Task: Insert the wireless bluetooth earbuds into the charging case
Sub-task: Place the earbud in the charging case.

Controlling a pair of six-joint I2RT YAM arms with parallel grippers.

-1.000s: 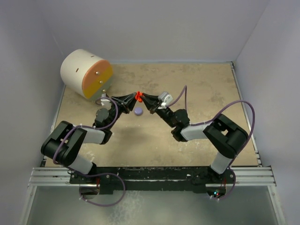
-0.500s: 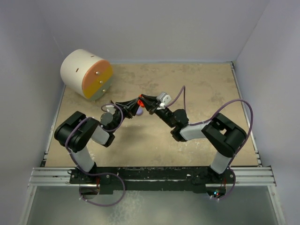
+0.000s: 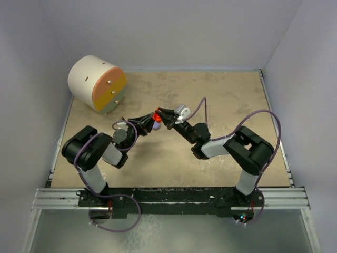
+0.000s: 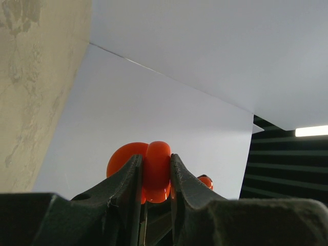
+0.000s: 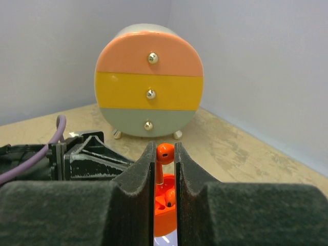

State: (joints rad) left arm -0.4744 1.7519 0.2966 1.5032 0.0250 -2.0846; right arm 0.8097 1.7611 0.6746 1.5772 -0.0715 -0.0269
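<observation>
My left gripper [image 3: 150,120] is shut on the open red charging case [image 3: 156,117], held above the table; the left wrist view shows the case [image 4: 156,169] pinched between the jaws of the left gripper [image 4: 155,161]. My right gripper [image 3: 162,115] meets it from the right. It [image 5: 164,148] is shut on a red earbud [image 5: 165,152], stem down, just above the case [image 5: 165,215]. A second red earbud [image 5: 169,197] sits in the case. The held earbud also peeks out in the left wrist view [image 4: 205,181]. The lavender earbuds are out of view.
A round drawer unit [image 3: 97,83] with orange, yellow and grey-green drawers stands at the back left; it also shows in the right wrist view [image 5: 149,82]. A small lavender round case [image 3: 157,126] lies on the table under the grippers. Walls close in the table.
The left arm has folded its elbow inward. The left gripper, with the case, has shifted slightly nearer and now sits over the lavender case.
</observation>
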